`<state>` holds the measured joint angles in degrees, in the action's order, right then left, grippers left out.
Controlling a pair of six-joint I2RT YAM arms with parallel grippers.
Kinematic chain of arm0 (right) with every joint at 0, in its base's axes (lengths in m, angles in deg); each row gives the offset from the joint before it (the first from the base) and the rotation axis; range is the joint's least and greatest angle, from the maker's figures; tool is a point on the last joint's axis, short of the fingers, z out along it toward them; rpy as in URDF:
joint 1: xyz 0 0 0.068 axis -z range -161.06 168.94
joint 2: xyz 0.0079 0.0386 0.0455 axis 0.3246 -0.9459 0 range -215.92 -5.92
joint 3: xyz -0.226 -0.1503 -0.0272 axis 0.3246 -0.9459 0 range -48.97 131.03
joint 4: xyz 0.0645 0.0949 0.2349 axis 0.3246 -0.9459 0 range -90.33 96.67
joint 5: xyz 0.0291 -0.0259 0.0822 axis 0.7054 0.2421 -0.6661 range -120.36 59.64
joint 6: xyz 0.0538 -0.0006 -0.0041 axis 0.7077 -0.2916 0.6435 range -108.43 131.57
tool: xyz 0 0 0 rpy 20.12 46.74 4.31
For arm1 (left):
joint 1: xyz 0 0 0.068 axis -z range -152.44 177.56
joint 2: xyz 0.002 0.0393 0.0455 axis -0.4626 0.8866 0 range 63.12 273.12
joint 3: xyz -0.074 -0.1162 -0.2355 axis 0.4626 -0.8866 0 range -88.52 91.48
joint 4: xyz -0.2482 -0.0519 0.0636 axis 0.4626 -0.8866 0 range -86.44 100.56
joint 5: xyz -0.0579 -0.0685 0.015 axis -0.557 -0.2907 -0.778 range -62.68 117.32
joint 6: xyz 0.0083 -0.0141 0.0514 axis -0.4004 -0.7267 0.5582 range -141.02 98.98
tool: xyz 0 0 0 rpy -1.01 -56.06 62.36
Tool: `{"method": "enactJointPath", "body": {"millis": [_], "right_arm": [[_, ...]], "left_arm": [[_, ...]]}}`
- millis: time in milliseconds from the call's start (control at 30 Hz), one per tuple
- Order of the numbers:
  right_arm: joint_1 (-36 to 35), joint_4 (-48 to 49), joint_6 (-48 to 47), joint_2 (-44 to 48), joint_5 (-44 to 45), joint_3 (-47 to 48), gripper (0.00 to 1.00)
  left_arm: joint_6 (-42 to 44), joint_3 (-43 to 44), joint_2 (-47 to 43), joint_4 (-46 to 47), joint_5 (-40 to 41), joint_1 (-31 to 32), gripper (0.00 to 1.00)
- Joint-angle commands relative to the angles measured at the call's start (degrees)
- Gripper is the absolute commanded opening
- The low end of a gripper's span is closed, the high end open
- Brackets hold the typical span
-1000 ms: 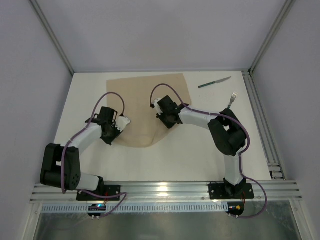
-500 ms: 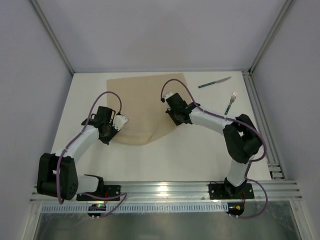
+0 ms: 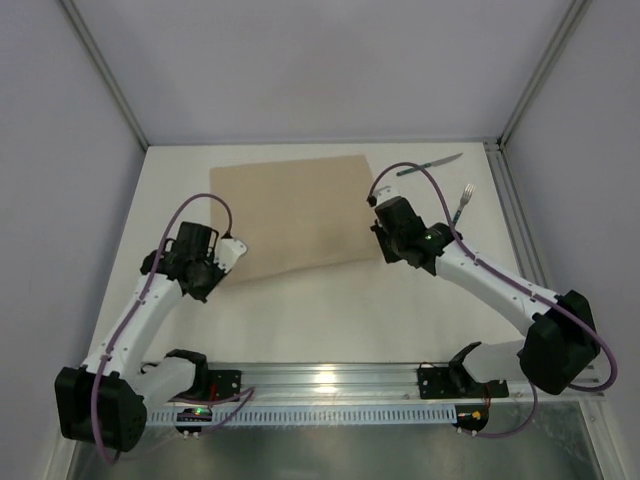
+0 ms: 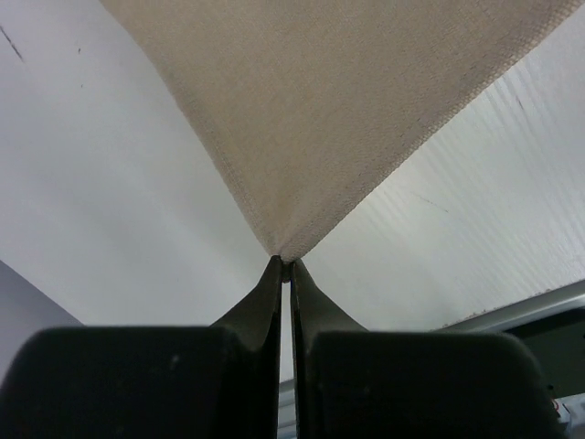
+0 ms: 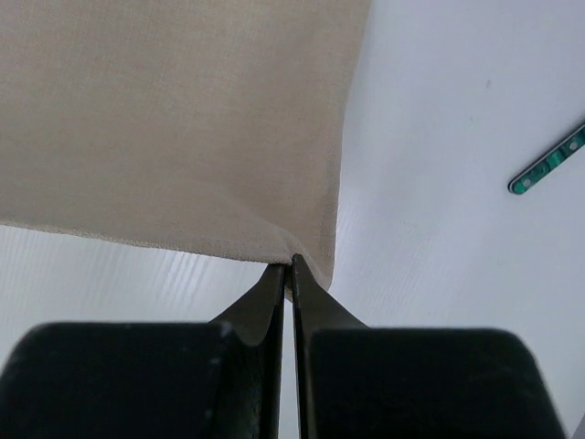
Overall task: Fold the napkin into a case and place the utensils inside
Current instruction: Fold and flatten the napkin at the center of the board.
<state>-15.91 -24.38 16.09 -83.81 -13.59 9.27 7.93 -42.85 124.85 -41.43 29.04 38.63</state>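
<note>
- The white bench carries everything; both arms are bolted at its near edge.
- The napkin is the biggest loose thing. It lies opened out as a beige-tan rectangle on the far middle of the bench, slightly askew, with its left side nearer the arms than its right. It is unfolded, with no case formed. Its near edge is off the surface.
- The right arm reaches in from the right, with its wrist at the napkin's near right corner. The right jaws are pressed together on that corner. In the right wrist view the hemmed tip of the cloth sits pinched between their tips.
- The left arm stretches up the left side to the napkin's near left corner. The left jaws are likewise clamped on the cloth. The left wrist view shows the pointed corner ending right between the closed tips.
- The knife, with a green handle and silver blade, lies at an angle on the bench's far right, beyond the napkin's far right corner and apart from it. A purple cable crosses its handle end.
- The fork lies just right of the right wrist with its tines pointing away, nearer than the knife and clear of the cloth.
</note>
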Motion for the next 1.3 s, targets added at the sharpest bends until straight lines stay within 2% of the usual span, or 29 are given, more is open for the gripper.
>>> {"method": "enactJointPath", "body": {"millis": [0, 267, 367, 433, 633, 800, 867, 1033, 1267], "right_arm": [[-0.9, -7.2, 3.0, 6.8, 1.0, -0.8, 0.04], [-5.0, -18.9, 8.0, 15.3, -3.2, 0.7, 0.04], [-5.2, -19.8, 6.5, 15.0, -3.7, 3.1, 0.04], [-4.2, -18.1, 3.0, 13.5, -2.6, 6.3, 0.04], [4.0, -11.9, -7.6, -0.9, -2.8, 14.4, 0.04], [6.5, -7.6, -15.1, -16.5, -0.9, 22.1, 0.03], [7.5, -6.5, -15.9, -23.0, 1.3, 27.0, 0.04], [9.1, -5.2, -16.0, -32.7, 1.4, 36.8, 0.04], [12.3, -7.1, -12.9, -43.6, -8.7, 49.9, 0.04]], "left_arm": [[-0.3, 3.5, -5.5, -8.3, 0.7, -0.4, 0.0], [-5.2, 12.1, -11.3, -16.7, 1.0, -0.4, 0.0], [-7.1, 17.1, -10.1, -14.6, 4.3, -0.4, 0.0], [-7.3, 19.3, -7.9, -9.8, 5.8, -0.4, 0.0], [-7.2, 26.7, 8.4, 0.3, 8.0, -0.4, 0.0], [-6.7, 31.7, 22.0, 8.6, 12.4, -0.6, 0.0], [-7.2, 34.6, 27.6, 9.9, 12.8, -1.1, 0.0], [-6.7, 39.0, 37.9, 12.7, 14.0, -1.8, 0.0], [-5.7, 44.0, 49.9, 14.5, 13.0, -3.2, 0.0]]}}
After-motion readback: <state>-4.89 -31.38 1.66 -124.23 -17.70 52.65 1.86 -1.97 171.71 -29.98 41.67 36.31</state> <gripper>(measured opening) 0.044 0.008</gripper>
